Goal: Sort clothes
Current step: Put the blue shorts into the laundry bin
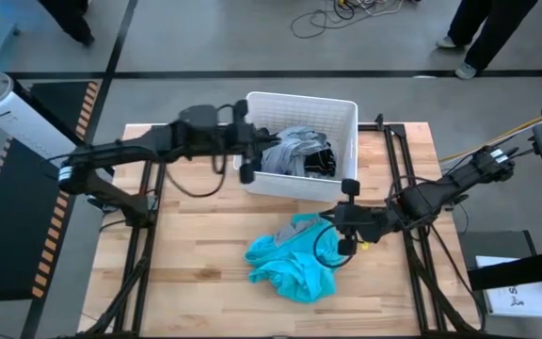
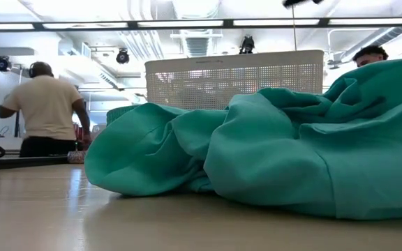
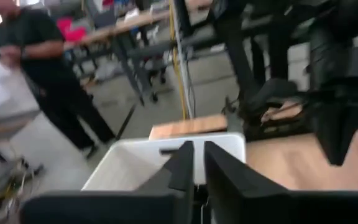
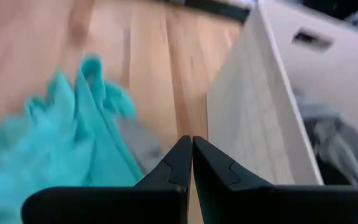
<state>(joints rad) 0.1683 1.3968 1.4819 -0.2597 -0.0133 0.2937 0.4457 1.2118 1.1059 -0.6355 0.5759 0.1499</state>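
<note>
one white plastic basket point(image 1: 346, 118) at the far middle of the wooden table point(image 1: 196, 282), holding a heap of grey garments point(image 1: 294, 151) with one darker piece point(image 1: 322, 162) at its right side; exact count in the heap impossible to tell. one bright teal garment point(image 1: 290, 264) crumpled on the table near of the basket, apart from its near wall, with a bit of grey fabric point(image 4: 143, 144) showing at its edge in the right wrist view.

two dark arms. left gripper point(image 1: 248, 151) reaching in from the left, hovering at the basket's left rim beside the grey heap; fingers point(image 3: 182, 165) nearly together with only a thin gap, nothing between them. right gripper point(image 1: 346, 221) coming in from the right, sitting between the basket's near wall and the teal garment, just beside the garment's far right edge; fingers point(image 4: 180, 160) pressed tip to tip, empty, pointing along the basket wall with the teal cloth on one side and the basket on the other.

from table height, the teal garment fills most of the view and blocks the lower part of the basket point(image 2: 236, 80) behind it.

beyond the table: one white cylindrical unit point(image 1: 3, 113) at the far left, loose cables point(image 1: 346, 14) on the floor, black-and-orange hazard tape point(image 1: 87, 104) by the left edge, papers point(image 1: 520, 299) at the near right. one person in a light shirt point(image 2: 47, 108) back in the room on the left, one head point(image 2: 370, 54) just above the cloth on the right, one person in dark clothes point(image 3: 48, 68) in the left wrist view, legs point(image 1: 473, 33) at the far right of the overhead view.
</note>
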